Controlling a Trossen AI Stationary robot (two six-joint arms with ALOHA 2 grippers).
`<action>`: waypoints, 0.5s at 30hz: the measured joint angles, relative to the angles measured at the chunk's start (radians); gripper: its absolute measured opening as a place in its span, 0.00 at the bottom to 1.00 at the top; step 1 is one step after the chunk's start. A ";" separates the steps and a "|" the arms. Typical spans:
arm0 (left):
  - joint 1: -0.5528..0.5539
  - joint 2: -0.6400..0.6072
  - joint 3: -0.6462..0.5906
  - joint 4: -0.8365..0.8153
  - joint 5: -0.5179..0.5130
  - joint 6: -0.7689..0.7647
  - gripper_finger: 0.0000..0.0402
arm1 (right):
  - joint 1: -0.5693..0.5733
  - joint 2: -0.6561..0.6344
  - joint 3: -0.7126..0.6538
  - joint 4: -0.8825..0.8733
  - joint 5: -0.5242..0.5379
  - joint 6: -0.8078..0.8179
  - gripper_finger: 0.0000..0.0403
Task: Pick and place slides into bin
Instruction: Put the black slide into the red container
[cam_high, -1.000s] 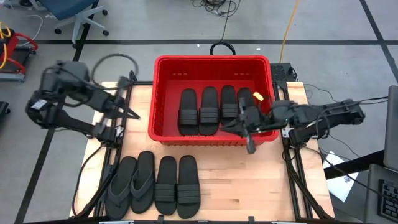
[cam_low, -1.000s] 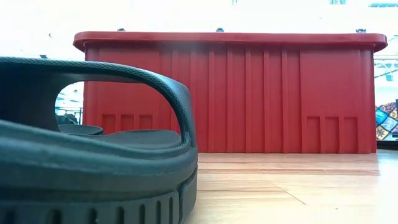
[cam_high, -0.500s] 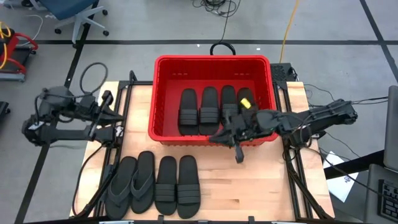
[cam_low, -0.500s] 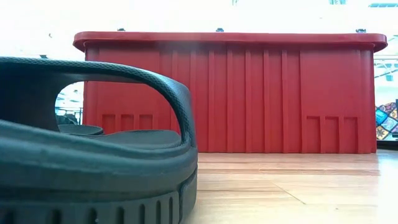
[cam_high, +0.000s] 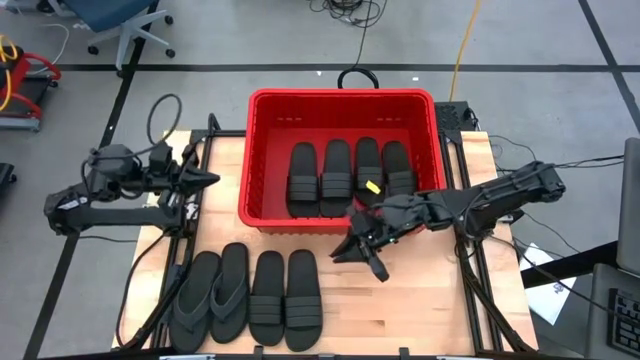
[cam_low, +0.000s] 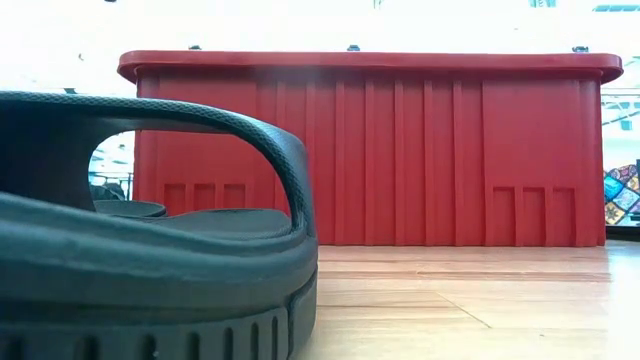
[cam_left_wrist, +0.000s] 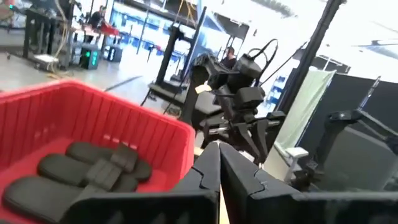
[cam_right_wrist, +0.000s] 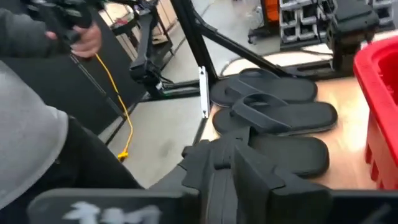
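The red bin (cam_high: 340, 97) stands at the table's far middle with several black band-strap slides (cam_high: 345, 170) lying flat side by side in it. Two flip-flops (cam_high: 212, 295) and two band-strap slides (cam_high: 285, 298) lie soles down on the table at the near left. They also show in the right wrist view (cam_right_wrist: 280, 112). My right gripper (cam_high: 358, 262) is open and empty just in front of the bin's near wall, right of the table slides. My left gripper (cam_high: 208, 180) is shut and empty by the table's left edge, left of the bin (cam_left_wrist: 93, 118).
Bare wood lies at the table's near right. In the low view one slide (cam_low: 150, 260) fills the foreground in front of the bin's near wall (cam_low: 380, 150). A person in a grey sleeve (cam_right_wrist: 31, 155) stands off the table's near side. Cables and an office chair are on the floor.
My right gripper has gone from above the bin's near right corner, over its near wall, toward the table's near edge and left, and down, opening slightly and staying empty. My left arm has folded down beside the table's left edge.
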 joint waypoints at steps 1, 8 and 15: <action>0.000 0.009 0.000 0.000 -0.001 -0.006 0.02 | 0.003 0.009 0.000 -0.003 0.003 0.002 0.18; 0.000 0.048 0.000 -0.036 0.006 -0.087 0.05 | 0.022 0.104 0.000 0.136 0.024 0.141 0.35; 0.000 0.054 0.000 -0.086 0.104 -0.088 0.02 | 0.065 0.226 0.000 0.202 0.027 0.233 0.45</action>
